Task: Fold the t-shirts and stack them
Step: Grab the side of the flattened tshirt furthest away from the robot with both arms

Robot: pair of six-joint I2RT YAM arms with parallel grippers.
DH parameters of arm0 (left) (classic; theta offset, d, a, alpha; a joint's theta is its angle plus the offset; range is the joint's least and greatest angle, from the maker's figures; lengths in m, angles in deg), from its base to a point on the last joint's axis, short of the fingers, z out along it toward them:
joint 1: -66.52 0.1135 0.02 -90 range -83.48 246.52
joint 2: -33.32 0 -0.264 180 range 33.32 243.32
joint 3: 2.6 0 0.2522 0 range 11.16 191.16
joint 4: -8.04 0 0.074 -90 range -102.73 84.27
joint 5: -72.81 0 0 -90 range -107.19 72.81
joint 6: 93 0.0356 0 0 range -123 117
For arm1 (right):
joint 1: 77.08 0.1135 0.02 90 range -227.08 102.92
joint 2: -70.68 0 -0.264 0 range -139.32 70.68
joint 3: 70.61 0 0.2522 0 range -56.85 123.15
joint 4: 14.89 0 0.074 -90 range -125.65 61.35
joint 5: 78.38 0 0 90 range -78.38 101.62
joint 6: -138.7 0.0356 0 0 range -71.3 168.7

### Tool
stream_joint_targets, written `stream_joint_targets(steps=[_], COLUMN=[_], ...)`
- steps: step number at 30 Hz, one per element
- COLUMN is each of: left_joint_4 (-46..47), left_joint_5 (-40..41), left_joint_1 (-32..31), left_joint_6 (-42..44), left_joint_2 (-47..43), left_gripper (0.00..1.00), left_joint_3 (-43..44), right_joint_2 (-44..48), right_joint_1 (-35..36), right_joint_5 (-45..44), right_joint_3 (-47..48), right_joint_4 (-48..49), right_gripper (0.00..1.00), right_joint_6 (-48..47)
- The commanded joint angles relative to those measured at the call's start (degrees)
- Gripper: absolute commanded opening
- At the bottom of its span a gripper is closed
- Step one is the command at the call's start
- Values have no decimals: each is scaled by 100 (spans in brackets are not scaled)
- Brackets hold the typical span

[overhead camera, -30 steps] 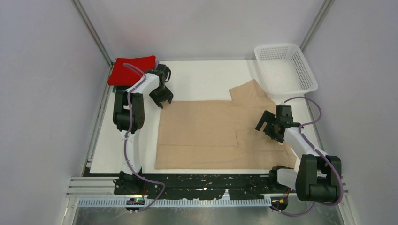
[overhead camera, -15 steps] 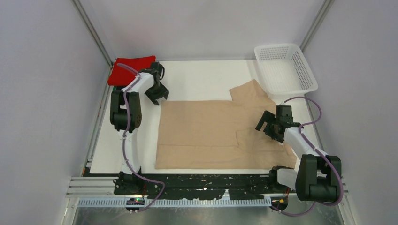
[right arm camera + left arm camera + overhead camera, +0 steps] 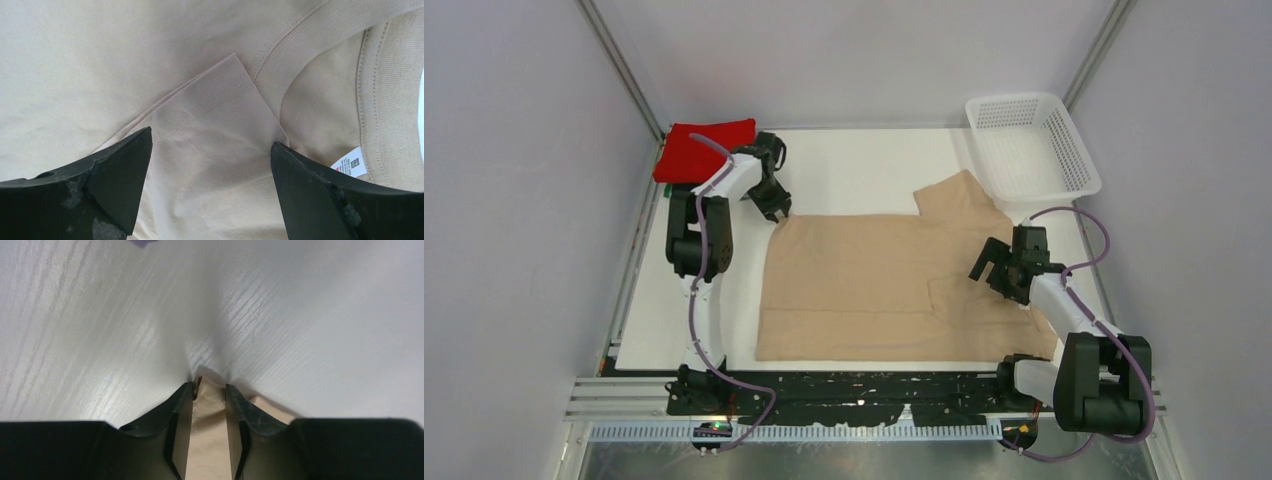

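A beige t-shirt (image 3: 874, 280) lies spread flat in the middle of the table, one sleeve pointing to the back right. My left gripper (image 3: 773, 208) is at its far left corner, and in the left wrist view it (image 3: 209, 387) is closing on that corner of beige cloth (image 3: 207, 440). My right gripper (image 3: 1002, 268) hovers over the shirt's right side by the collar. In the right wrist view it (image 3: 211, 145) is open over a folded sleeve (image 3: 210, 125) beside the collar and label (image 3: 350, 165). A folded red shirt (image 3: 704, 148) lies on top of a pile at the back left.
A white mesh basket (image 3: 1030, 145) stands at the back right corner. Grey walls close in the table (image 3: 854, 170) on both sides and at the back. A black rail (image 3: 854, 385) runs along the near edge.
My left gripper moved away to the back left, then came back to the shirt's far left corner and is now closing on it. The right gripper has hardly moved.
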Motion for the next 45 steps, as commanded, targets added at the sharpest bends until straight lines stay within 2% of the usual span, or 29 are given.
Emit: stream_joint_targets(steps=[1, 5, 11, 17, 21, 29, 34, 37, 40, 45], left_joint_4=[-177, -179, 48, 1000, 1089, 1235, 1402, 1607, 1779, 2079], left_joint_5=[-48, -48, -85, -140, -170, -365, -559, -568, -567, -1084], left_joint_1=[-76, -87, -99, -148, -189, -234, -295, -315, -321, -324], left_joint_6=[167, 220, 475, 899, 1182, 1290, 1305, 1304, 1323, 1393], left_joint_2=[56, 58, -81, -995, -1414, -1577, -1736, -1936, -2154, -2278], left_gripper=[25, 0, 0, 0, 0, 0, 0, 0, 0, 0], left_joint_3=[275, 268, 107, -770, -1022, -1480, -1841, -2180, -2476, -2702], right_joint_2=[197, 279, 380, 547, 787, 987, -74, -1125, -2160, -4416], right_joint_1=[-63, -67, -72, -67, -31, 451, 1089, 1299, 1391, 1444], right_joint_5=[-130, -130, -145, 330, 608, 186, -257, -716, -739, -1160], right_joint_3=[-143, -158, -150, -123, -63, 589, 1849, 2671, 3996, 6311], right_joint_4=[-290, -291, -299, -75, 57, 113, 222, 238, -53, -636], right_gripper=[95, 95, 95, 95, 95, 95, 95, 95, 95, 97], right_joint_6=[-84, -83, -96, -289, -321, -373, -382, -443, -539, -770])
